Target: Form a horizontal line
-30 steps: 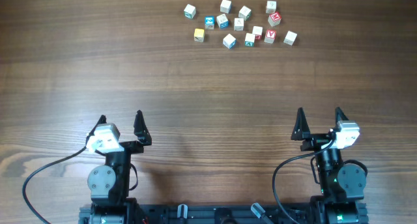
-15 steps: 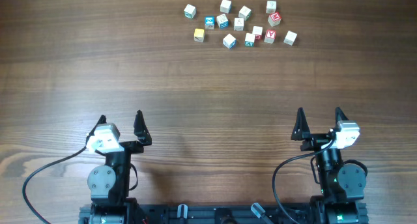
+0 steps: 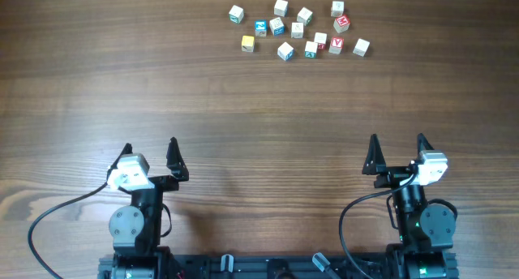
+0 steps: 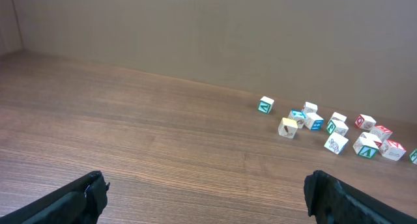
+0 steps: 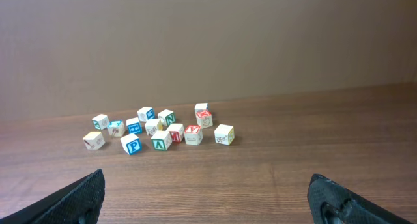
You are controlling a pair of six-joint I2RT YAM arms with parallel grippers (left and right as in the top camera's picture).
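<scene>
The small pale wooden letter cubes, probably light, rigid and best pinched across opposite flat faces, lie scattered unaligned at the far side of the brown wooden table, well apart from the left gripper and right gripper, both wide open and empty.

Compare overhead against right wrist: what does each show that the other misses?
Overhead only: the left gripper and its arm base. Right wrist only: the plain brown wall behind, and cube side faces, like a blue letter P. Both: the scattered small wooden letter cubes on the brown wooden table, and the open right gripper.
</scene>
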